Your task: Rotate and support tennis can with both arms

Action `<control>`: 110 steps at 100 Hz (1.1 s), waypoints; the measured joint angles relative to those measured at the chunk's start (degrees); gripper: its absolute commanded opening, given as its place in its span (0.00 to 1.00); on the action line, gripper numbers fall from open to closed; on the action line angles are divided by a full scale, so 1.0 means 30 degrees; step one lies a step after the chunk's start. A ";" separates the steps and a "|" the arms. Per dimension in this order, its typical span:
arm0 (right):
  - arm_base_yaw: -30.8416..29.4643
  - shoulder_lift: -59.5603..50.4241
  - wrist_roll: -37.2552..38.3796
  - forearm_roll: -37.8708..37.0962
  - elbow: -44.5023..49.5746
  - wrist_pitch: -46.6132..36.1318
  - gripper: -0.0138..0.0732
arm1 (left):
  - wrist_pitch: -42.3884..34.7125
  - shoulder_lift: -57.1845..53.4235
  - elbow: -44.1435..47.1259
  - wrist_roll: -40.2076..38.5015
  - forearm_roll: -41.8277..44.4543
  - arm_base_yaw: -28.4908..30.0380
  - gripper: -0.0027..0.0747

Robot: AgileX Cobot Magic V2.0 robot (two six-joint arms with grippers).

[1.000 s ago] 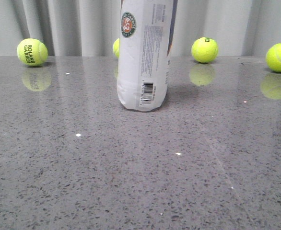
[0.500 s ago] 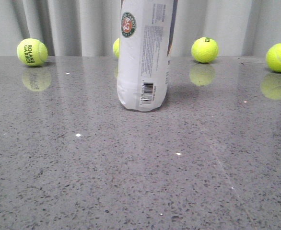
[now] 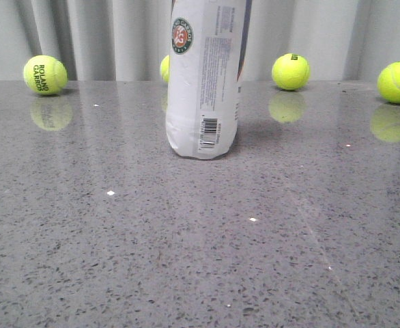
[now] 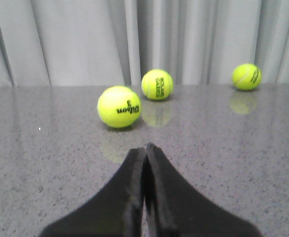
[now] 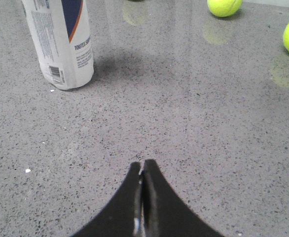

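The tennis can (image 3: 203,75) stands upright on its ribbed base in the middle of the grey table, emblem and barcode facing the front camera; its top is cut off by the frame. It also shows in the right wrist view (image 5: 63,42), with the navy and orange band visible. My right gripper (image 5: 142,165) is shut and empty, low over the table, well apart from the can. My left gripper (image 4: 145,148) is shut and empty, facing tennis balls; the can is out of its view. Neither gripper shows in the front view.
Tennis balls lie along the back by the curtain: far left (image 3: 44,74), behind the can (image 3: 164,68), right (image 3: 290,71), far right (image 3: 398,82). In the left wrist view a Wilson ball (image 4: 119,106) lies close ahead, two others (image 4: 157,84) (image 4: 246,76) behind.
Nothing has visibly changed apart from a tiny shift of the whole front view to the left.
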 measured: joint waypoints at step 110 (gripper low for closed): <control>-0.0006 0.0000 0.0000 0.0000 0.0000 0.0000 0.08 | 0.0900 0.0000 0.0000 -0.0034 0.0032 0.0444 0.01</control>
